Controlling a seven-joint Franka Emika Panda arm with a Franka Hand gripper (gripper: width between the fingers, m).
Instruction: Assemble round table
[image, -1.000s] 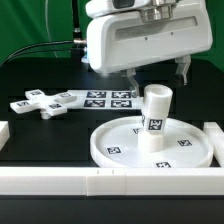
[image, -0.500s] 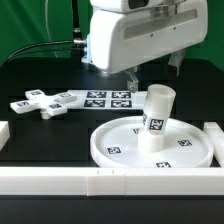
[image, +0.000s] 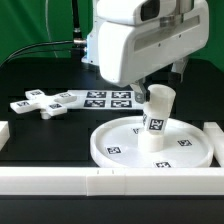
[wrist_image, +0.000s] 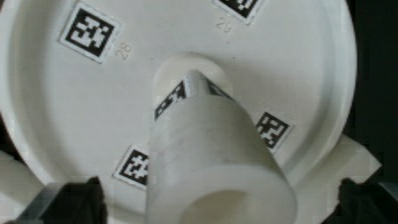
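While the arm (image: 135, 45) hangs low over the desk (image: 45, 135), its bulky white wrist housing fills the upper part of the exterior view and points straight down at the round table parts. The gripper (wrist_image: 221, 196) is spread wide, and in the wrist view its two dark fingers (wrist_image: 79, 197) stand on either side of the top end of the post (image: 155, 120), each with a gap to it, so it holds nothing. The post is a short, smooth white plastic cylinder with black-and-white square tags on its side. It stands at the middle of the disc (image: 115, 150) and leans a little toward the exterior view's right. The disc is large, round and flat, of the same glossy white plastic, with a raised rim and several tags on its face. It lies on the desk near the front rail (image: 60, 181), a long white bar. The cross-shaped piece (image: 40, 102), white and four-armed with tags on it, lies flat well apart from the disc, toward the exterior view's left. Just beside it lies the thin marker board (image: 108, 98).
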